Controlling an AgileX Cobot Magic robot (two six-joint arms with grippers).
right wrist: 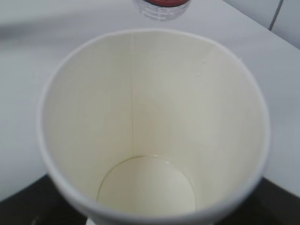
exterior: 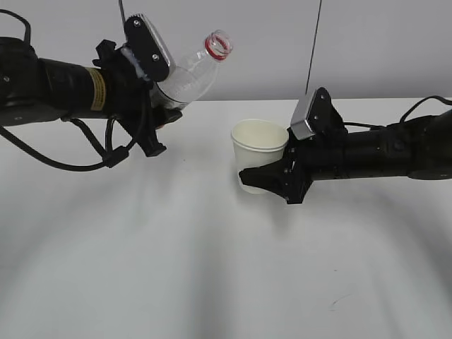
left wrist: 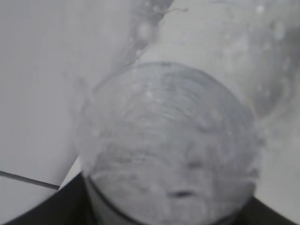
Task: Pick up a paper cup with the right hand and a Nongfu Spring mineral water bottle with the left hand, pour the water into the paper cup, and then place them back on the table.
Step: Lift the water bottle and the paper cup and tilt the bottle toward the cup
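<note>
My left gripper (exterior: 157, 99) is shut on the clear water bottle (exterior: 191, 74), held in the air at the upper left and tilted with its open red-ringed mouth (exterior: 217, 44) up and to the right. No cap shows. In the left wrist view the bottle's body (left wrist: 168, 145) fills the frame, blurred. My right gripper (exterior: 272, 180) is shut on the white paper cup (exterior: 258, 145), upright at the table's middle, right of and below the bottle's mouth. The right wrist view looks into the cup (right wrist: 154, 117); it is empty. The bottle's mouth (right wrist: 161, 7) shows above the cup's far rim.
The white table (exterior: 176, 268) lies under both arms. Black cables hang from the left arm (exterior: 92, 152). A grey wall stands behind the table.
</note>
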